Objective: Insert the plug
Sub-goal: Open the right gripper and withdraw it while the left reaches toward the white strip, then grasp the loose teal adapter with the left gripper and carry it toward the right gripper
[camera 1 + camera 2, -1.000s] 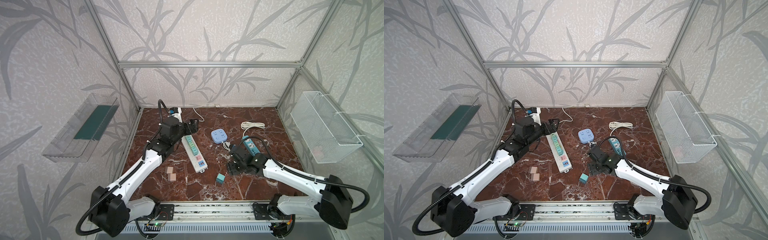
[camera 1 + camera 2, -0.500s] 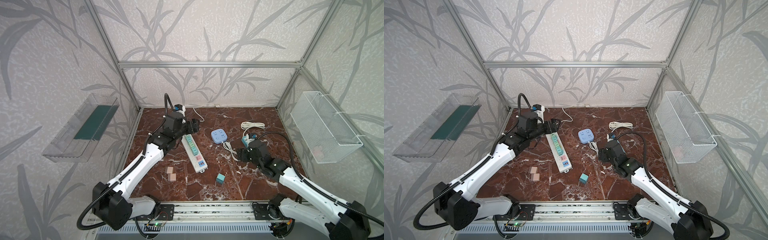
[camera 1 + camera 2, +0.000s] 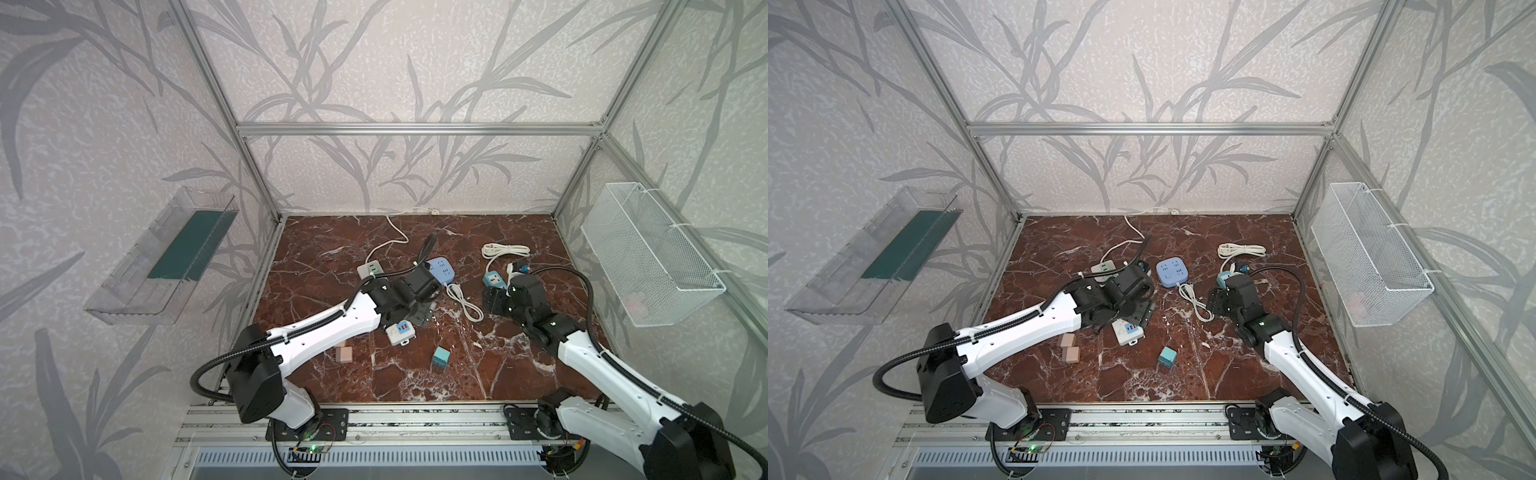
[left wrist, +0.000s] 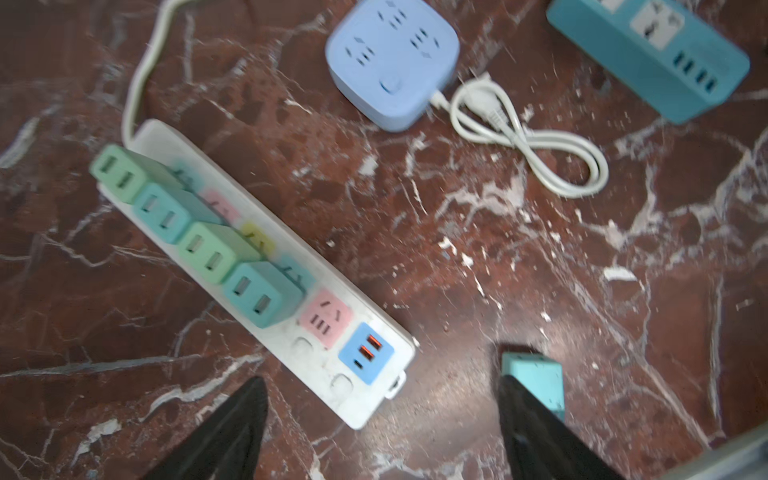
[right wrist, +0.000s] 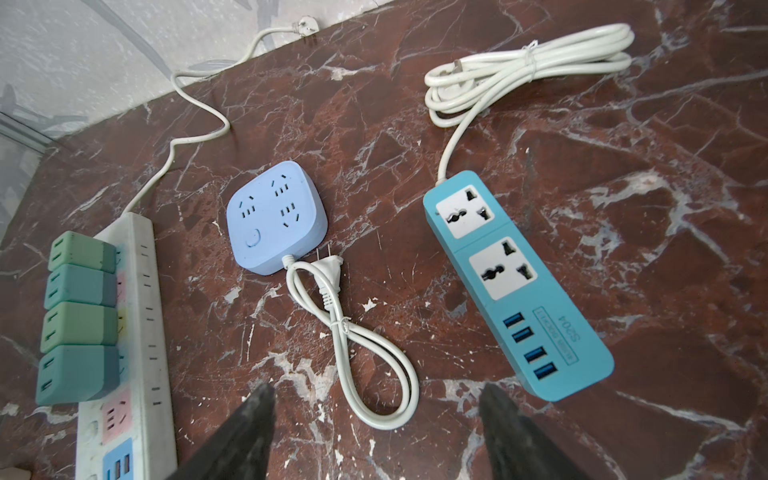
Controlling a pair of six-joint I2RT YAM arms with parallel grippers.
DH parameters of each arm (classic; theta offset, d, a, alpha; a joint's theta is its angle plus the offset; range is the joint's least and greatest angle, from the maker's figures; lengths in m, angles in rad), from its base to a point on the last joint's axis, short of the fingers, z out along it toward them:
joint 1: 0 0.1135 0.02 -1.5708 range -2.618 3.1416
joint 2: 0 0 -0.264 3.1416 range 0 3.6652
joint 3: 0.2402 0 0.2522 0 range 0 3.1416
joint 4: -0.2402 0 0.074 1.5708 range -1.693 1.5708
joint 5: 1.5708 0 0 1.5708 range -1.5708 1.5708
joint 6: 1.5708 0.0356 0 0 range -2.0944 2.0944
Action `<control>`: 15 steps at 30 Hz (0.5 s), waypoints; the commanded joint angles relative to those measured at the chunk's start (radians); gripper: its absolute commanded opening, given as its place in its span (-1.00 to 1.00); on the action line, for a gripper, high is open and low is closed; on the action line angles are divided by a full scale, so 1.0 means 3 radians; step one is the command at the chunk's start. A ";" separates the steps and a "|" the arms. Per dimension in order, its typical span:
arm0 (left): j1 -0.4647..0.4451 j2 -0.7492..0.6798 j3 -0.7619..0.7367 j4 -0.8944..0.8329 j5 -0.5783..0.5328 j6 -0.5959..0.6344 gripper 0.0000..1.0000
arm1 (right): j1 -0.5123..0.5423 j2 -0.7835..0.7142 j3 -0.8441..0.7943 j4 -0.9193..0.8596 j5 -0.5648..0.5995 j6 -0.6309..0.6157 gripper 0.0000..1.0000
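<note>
Teal power strip (image 5: 515,286), right wrist view: a printed label (image 5: 559,336) beside the four blue USB ports runs lengthwise along the body and reads "S204" in large characters. A boxed line of smaller print sits alongside it, too fine to read. In both top views and the left wrist view, any print is too small or blurred to make out.

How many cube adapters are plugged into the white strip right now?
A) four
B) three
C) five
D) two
A: four cube adapters sit in a row in the white strip, alternating green and teal. The loose teal cube lies apart from it, unplugged.
</note>
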 commanded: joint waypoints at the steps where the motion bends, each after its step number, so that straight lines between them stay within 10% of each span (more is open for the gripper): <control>1: -0.0259 0.0259 0.0185 -0.0424 0.0236 0.0022 0.71 | -0.0069 -0.0070 0.0002 0.0150 -0.0398 0.0022 0.53; 15: -0.0672 0.1240 0.0498 -0.0288 0.0456 -0.0477 0.61 | -0.0129 -0.0237 -0.0083 0.0171 -0.0447 0.0039 0.63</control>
